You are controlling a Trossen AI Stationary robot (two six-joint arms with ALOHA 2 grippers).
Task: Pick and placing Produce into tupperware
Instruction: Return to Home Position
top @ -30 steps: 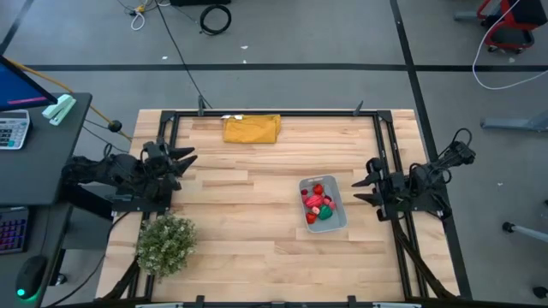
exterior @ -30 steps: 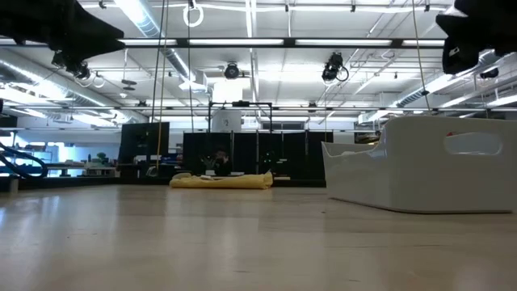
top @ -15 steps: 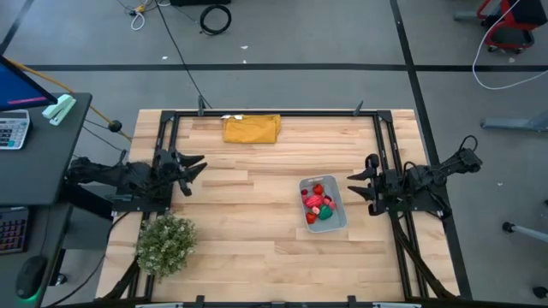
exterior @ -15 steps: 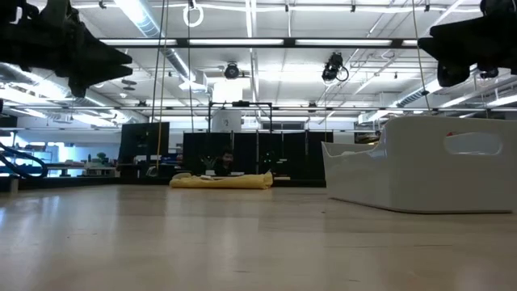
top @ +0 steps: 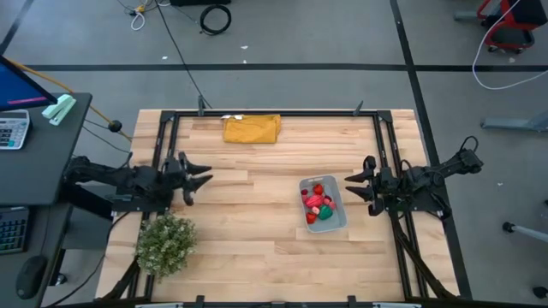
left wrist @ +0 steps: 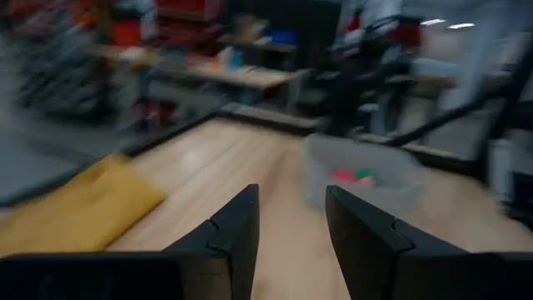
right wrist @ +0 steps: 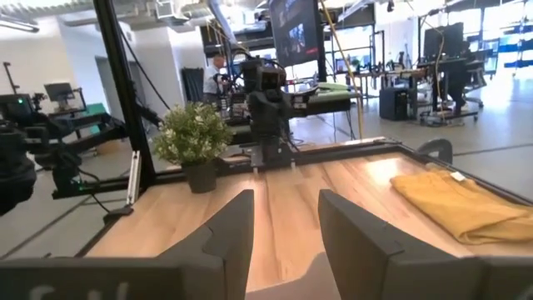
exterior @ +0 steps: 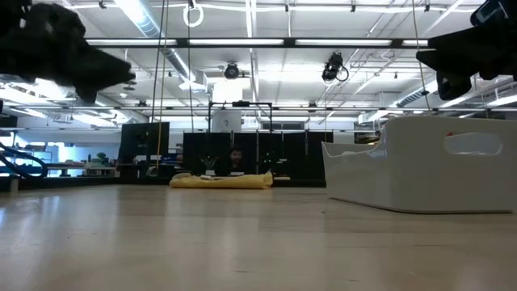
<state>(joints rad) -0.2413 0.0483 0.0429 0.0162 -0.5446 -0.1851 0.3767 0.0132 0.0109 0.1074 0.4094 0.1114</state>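
The tupperware [top: 323, 204] is a pale blue-grey rectangular container standing on the table right of centre. The produce [top: 318, 205], red and pink pieces with one green, lies inside it. The left wrist view also shows the tupperware [left wrist: 362, 171] ahead, with red and green pieces in it. My left gripper [top: 202, 180] is open above the table's left part, well away from the container. My right gripper [top: 349, 187] is open just right of the container's right wall and holds nothing. The low view shows the tupperware [exterior: 428, 162] as a pale wall that hides the produce.
A mustard-yellow folded cloth [top: 252, 128] lies by the far edge. A bushy pale-green plant [top: 165, 242] stands at the near left corner. A black frame [top: 274, 114] runs along the table's far and side edges. Bare wood lies between the left gripper and the container.
My left gripper has reached out from the left edge toward the table's centre and slightly toward the near edge, turning as it went, and it sits lower. My right gripper has moved a little toward the container. The container and produce have stayed put.
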